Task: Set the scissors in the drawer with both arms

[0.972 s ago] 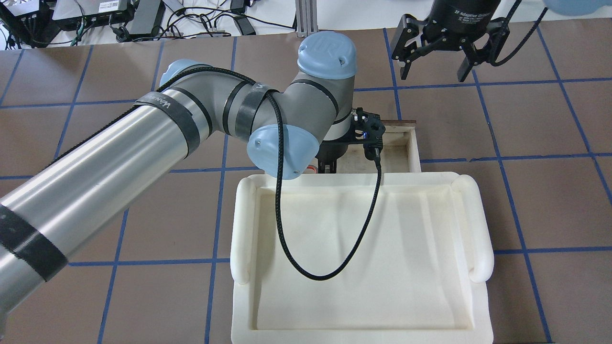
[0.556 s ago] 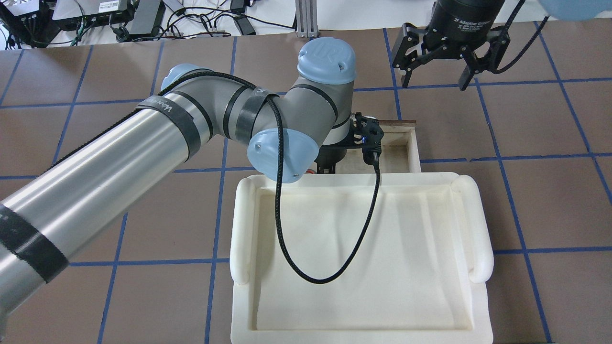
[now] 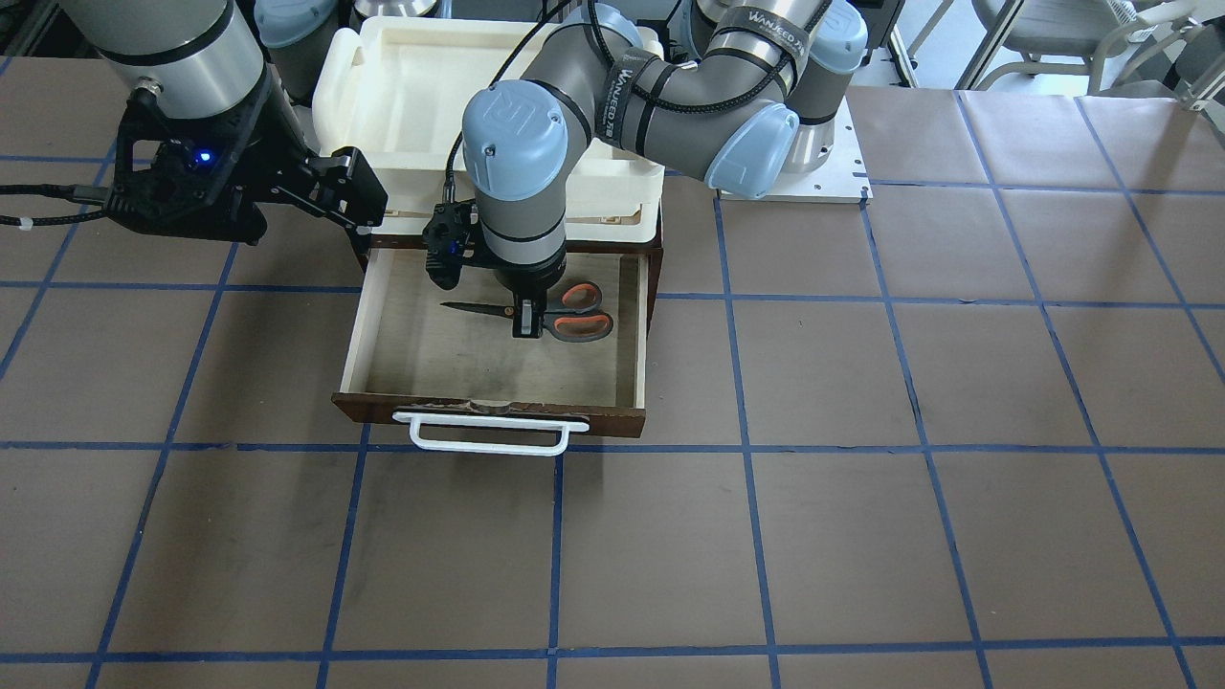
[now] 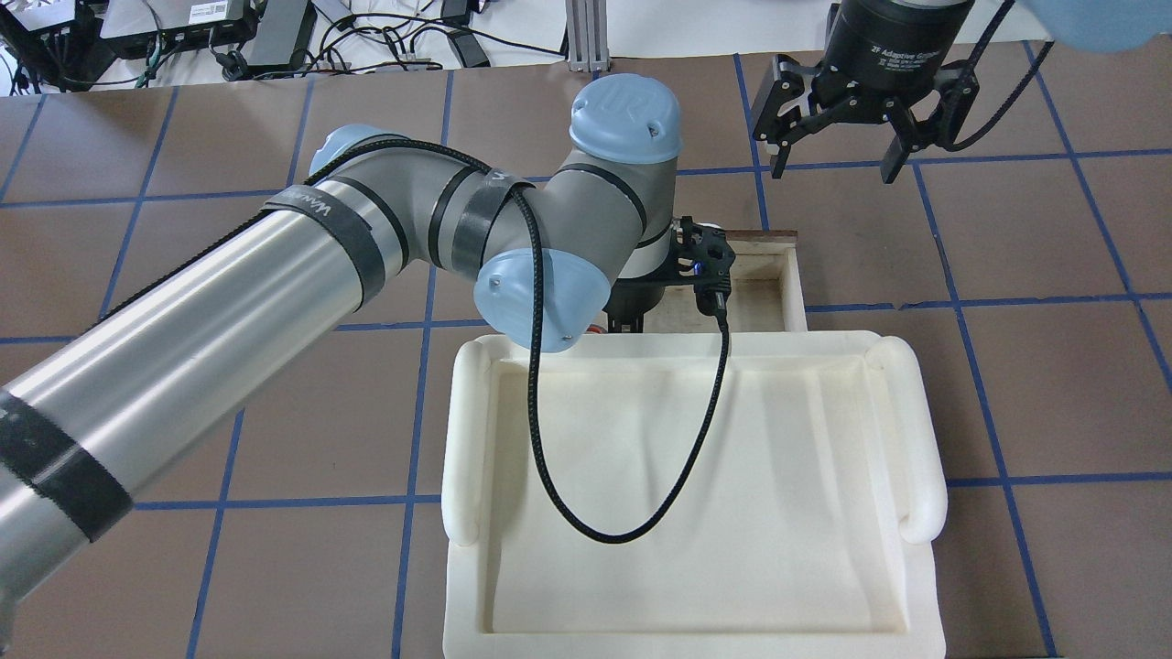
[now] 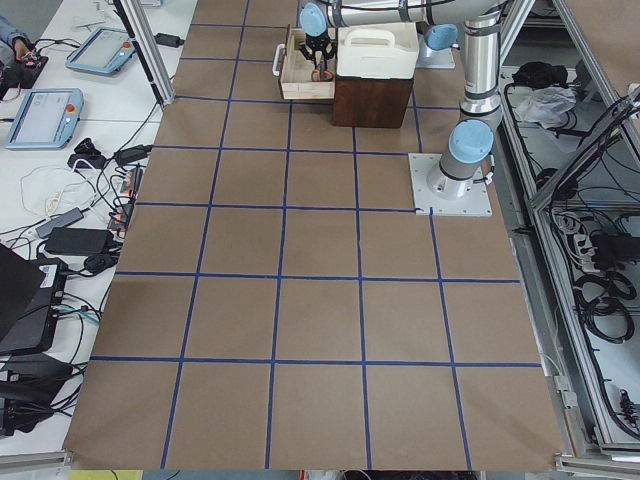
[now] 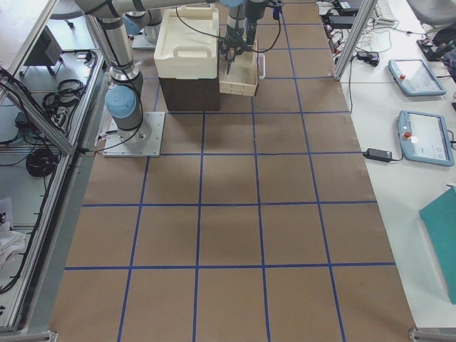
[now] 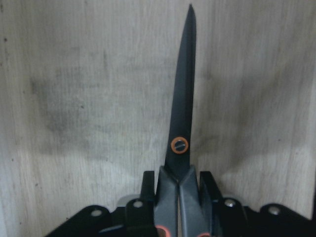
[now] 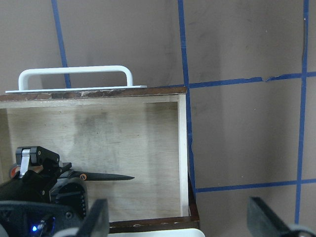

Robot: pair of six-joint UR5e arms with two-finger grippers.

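Observation:
The scissors [image 3: 567, 313] lie level and low inside the open drawer [image 3: 488, 413], blades pointing to the view's left. My left gripper [image 3: 524, 323] points straight down into the drawer and is shut on the scissors at the neck, between pivot and handles. In the left wrist view the fingers [image 7: 148, 193] clamp the grey neck, and the blade [image 7: 183, 98] runs over the pale drawer floor [image 7: 74, 98]. I cannot tell whether the scissors touch the floor. My right gripper [image 4: 833, 156] hovers open and empty high up near the drawer. Its wrist view shows the drawer [image 8: 128, 128] and the blade [image 8: 106, 177].
A white foam tray [image 4: 920, 439] sits on top of the dark cabinet [image 6: 187, 92] that the drawer slides out of. The left arm's black cable [image 4: 623, 531] loops over the tray. The drawer's white bar handle [image 3: 483, 436] faces away from the robot.
The right gripper has drifted a little toward the drawer, still open. The left arm's wrist has shifted slightly lower in the view; its gripper stays in the drawer.

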